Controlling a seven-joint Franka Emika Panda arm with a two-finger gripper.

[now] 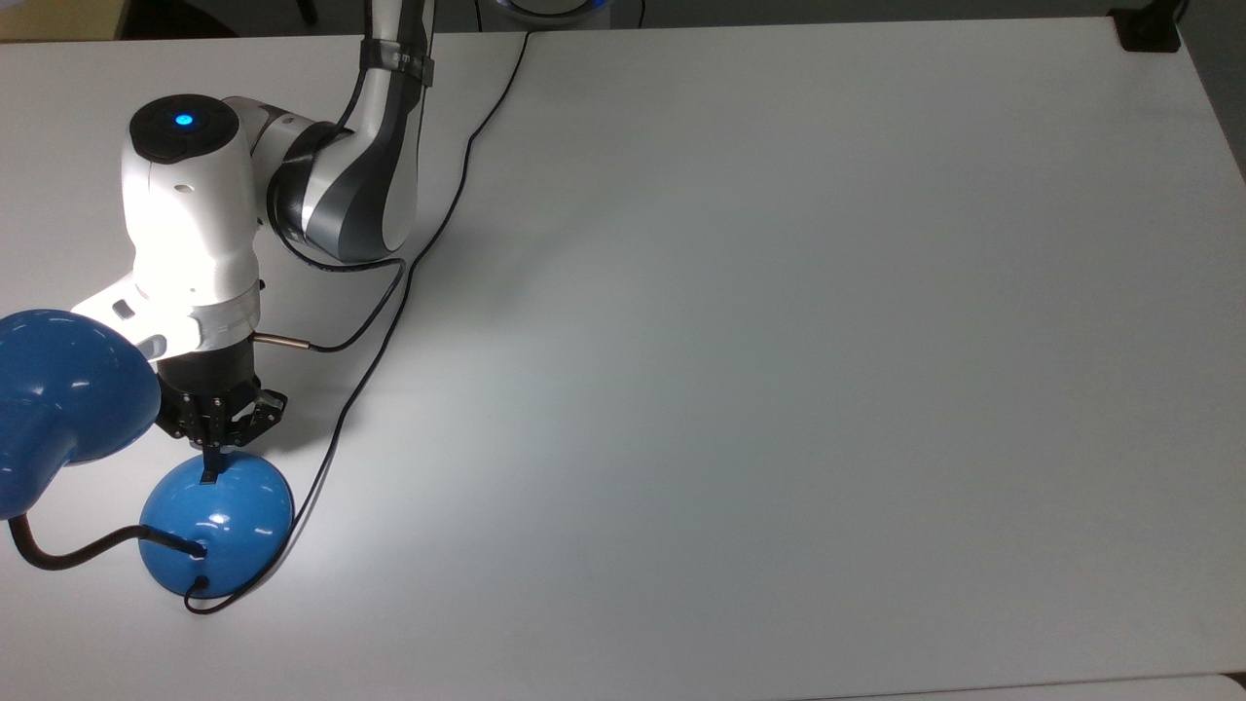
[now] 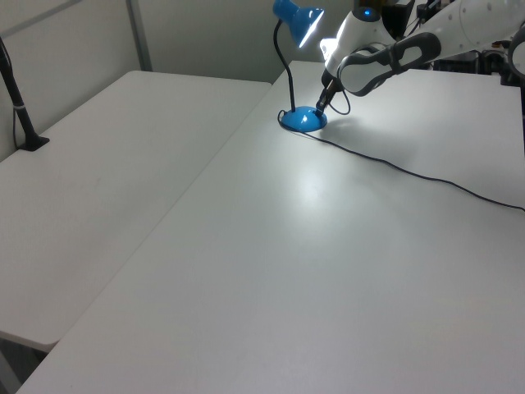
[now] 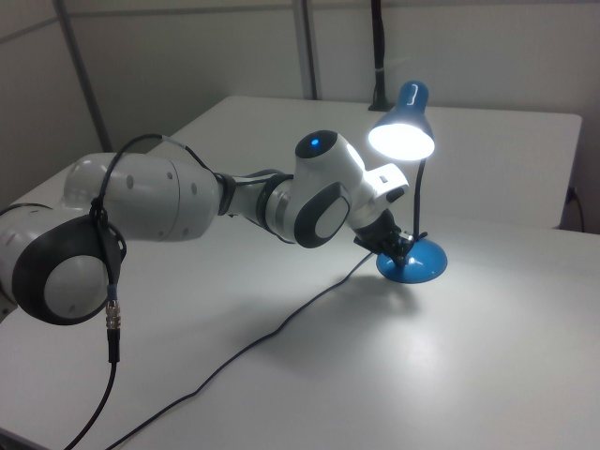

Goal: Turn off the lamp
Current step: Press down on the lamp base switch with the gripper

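Observation:
The lamp stands at the top view's lower left, with its glossy blue domed base (image 1: 229, 535), black gooseneck (image 1: 58, 557) and blue shade (image 1: 58, 389). In the right view the shade (image 3: 403, 139) glows bright, so the lamp is lit. My gripper (image 1: 208, 475) points down at the far side of the base, fingers shut together, and its tip rests on the spot where the small black switch sits, hiding it. The left view shows the gripper (image 2: 320, 105) just right of the base (image 2: 303, 121); the right view shows it (image 3: 403, 249) against the base (image 3: 420, 266).
The lamp's thin black cord (image 1: 389, 312) runs from the base across the white table (image 1: 779, 389) to its far edge, passing close to my arm. A second white table (image 2: 82, 180) with a black post (image 2: 20, 115) adjoins on the left view's left.

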